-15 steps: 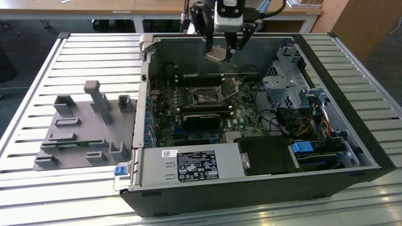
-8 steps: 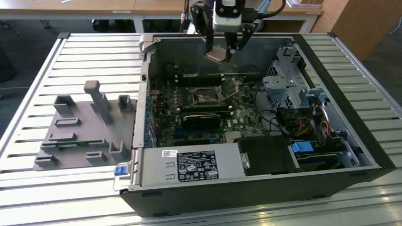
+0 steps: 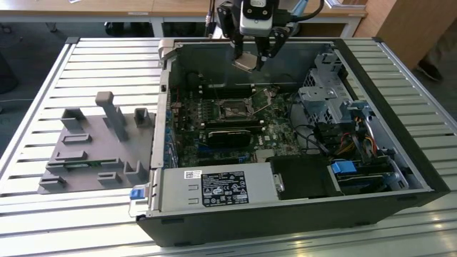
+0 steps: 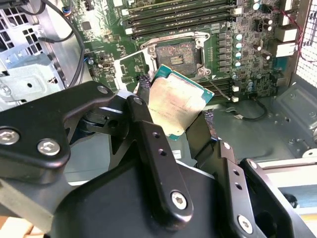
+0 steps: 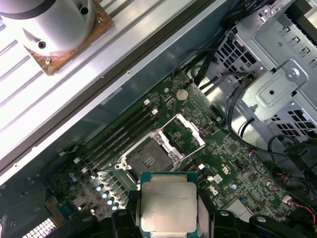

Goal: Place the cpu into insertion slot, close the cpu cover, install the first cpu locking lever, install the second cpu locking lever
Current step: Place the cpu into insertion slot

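While jaws clamp it, the square cpu point(image 4: 176, 101) shines silvery.

Below gripper point(image 3: 251, 60): slatted aluminium worktable point(image 3: 43, 64), running out wide to either side. Beyond gripper, far side of scene: wooden desk point(image 3: 85, 6) on white legs, dark floor point(image 3: 43, 31) beneath. Toward exterior view's right of gripper: wooden cabinet panel point(image 3: 400, 27). Bright glare on slats, well apart from gripper.

Glare whitens the slatted table point(image 3: 71, 219); the case point(image 3: 321, 214) sits shadowed.
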